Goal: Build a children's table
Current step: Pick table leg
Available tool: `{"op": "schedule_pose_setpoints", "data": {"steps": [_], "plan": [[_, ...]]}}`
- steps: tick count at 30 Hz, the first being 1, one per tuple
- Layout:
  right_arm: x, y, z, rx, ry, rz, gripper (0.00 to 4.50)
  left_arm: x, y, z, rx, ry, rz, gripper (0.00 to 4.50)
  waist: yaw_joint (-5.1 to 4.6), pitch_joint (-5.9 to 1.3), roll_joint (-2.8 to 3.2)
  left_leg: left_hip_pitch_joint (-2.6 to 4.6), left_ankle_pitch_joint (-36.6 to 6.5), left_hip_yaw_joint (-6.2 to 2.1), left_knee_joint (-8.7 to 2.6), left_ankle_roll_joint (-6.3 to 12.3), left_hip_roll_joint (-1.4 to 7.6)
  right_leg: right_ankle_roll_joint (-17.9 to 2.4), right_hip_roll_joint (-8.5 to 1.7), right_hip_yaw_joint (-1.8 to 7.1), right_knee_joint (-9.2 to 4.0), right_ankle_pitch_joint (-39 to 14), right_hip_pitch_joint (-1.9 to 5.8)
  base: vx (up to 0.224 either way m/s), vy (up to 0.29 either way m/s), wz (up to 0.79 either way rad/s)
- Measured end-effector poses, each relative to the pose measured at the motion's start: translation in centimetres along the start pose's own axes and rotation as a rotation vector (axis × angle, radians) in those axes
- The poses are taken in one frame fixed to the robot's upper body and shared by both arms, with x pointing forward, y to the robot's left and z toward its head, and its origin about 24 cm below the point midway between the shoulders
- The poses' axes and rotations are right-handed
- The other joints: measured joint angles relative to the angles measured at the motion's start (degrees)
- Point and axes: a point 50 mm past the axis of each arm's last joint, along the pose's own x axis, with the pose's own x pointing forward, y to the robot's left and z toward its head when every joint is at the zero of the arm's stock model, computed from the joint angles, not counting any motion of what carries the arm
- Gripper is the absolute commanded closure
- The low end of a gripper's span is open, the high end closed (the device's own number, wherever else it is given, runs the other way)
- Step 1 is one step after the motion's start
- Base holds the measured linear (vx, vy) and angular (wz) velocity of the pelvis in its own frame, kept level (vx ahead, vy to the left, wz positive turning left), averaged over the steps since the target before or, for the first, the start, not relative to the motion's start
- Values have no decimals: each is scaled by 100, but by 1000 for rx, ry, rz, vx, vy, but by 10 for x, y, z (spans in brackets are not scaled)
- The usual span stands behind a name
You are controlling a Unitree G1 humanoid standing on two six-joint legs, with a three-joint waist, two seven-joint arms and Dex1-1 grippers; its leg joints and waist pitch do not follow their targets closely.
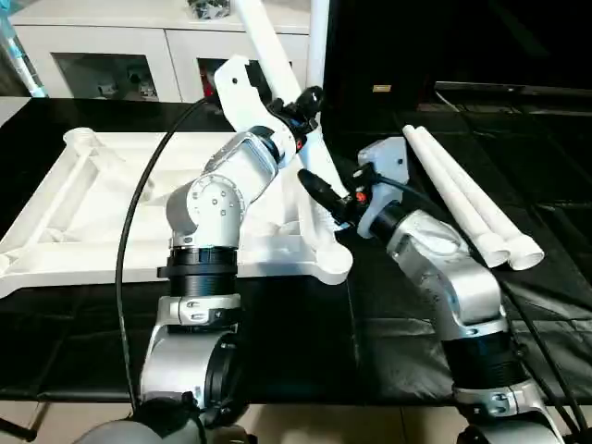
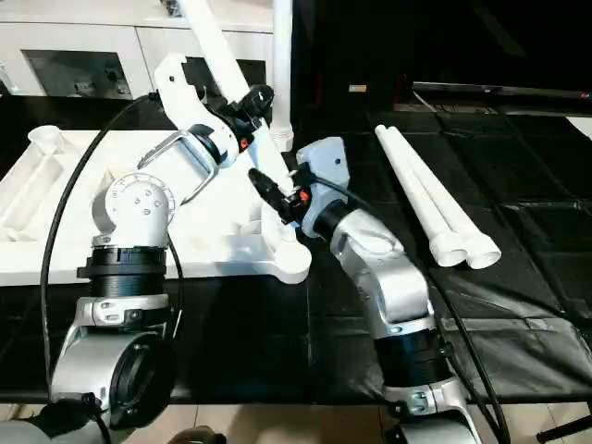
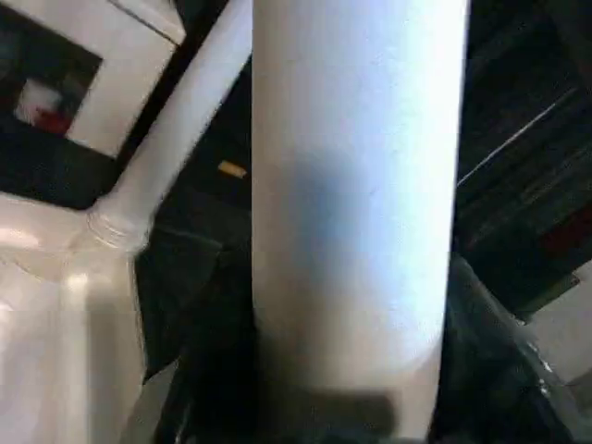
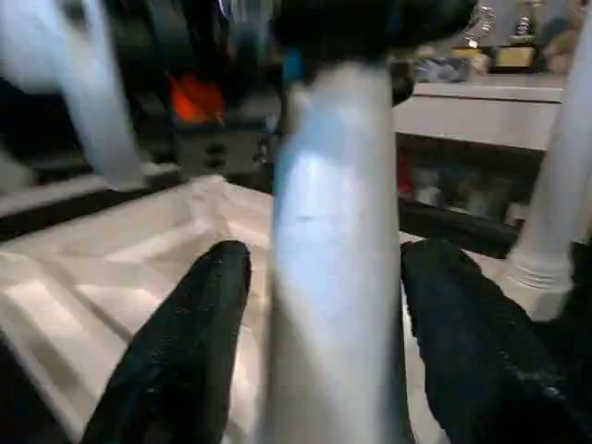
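Left pincer (image 1: 301, 109) gripped the stiff, light, slippery leg (image 1: 277, 60) mid-shaft; right pincer (image 4: 324, 305) stood open around it, above the table top (image 1: 83, 199).

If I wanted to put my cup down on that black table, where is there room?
Bare black cloth lies in front, between the two silver forearms, and beyond the two loose legs on the robot's right. It is crowded at the tabletop corner, where the left hand and right hand work on a leaning leg.
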Motion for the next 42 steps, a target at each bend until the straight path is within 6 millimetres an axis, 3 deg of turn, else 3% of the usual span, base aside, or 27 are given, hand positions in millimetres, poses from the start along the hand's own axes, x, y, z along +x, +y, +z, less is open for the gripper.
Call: {"op": "schedule_pose_setpoints", "data": {"steps": [7, 15, 19, 25, 29, 37, 42], "plan": [[-29, -30, 23, 112, -4, 61, 76, -7, 13, 18, 166, 47, -156, 264, 30, 0, 0, 0, 4, 0, 3, 7, -1, -10, -1, 2, 1, 8, 1, 0, 0, 0], [-37, -35, 28, 217, 61, 221, 23, -14, -3, 14, 84, 165, -461, 264, 31, 0, 0, 0, 5, 1, 5, 5, -1, -40, -1, 2, 2, 26, 1, 0, 0, 0], [-38, -29, 31, 260, 107, 358, 18, -23, -22, 16, 43, 189, -668, 264, 44, -1, -1, 0, 6, 1, 5, 9, -1, -39, -1, 1, 3, 26, 1, 0, 0, 0], [-45, -17, 26, 335, 194, 570, 18, -34, -34, 17, 91, 256, -869, 264, 91, 0, -3, 0, 6, 2, 10, 8, 0, -8, -1, 1, 3, 7, 3, 0, 0, 0], [-41, -16, 23, 355, 231, 615, 18, -40, -42, 16, 105, 287, -971, 264, 128, 1, -3, 0, 7, 2, 15, 7, 0, -10, -3, 2, 9, 10, 1, 0, 0, 0], [-37, -13, 32, 338, 251, 715, 18, -44, -49, 12, 98, 326, -1048, 264, 167, 0, -6, -1, 7, 2, 20, 7, 1, -8, -3, 2, 13, 8, 3, 0, 0, 0], [-35, -9, 27, 345, 283, 745, 65, -46, -53, 12, 97, 319, -1071, 264, 165, 0, -6, -1, 7, 2, 20, 6, 1, -8, -3, 2, 14, 8, 3, 0, 0, 0]]}}
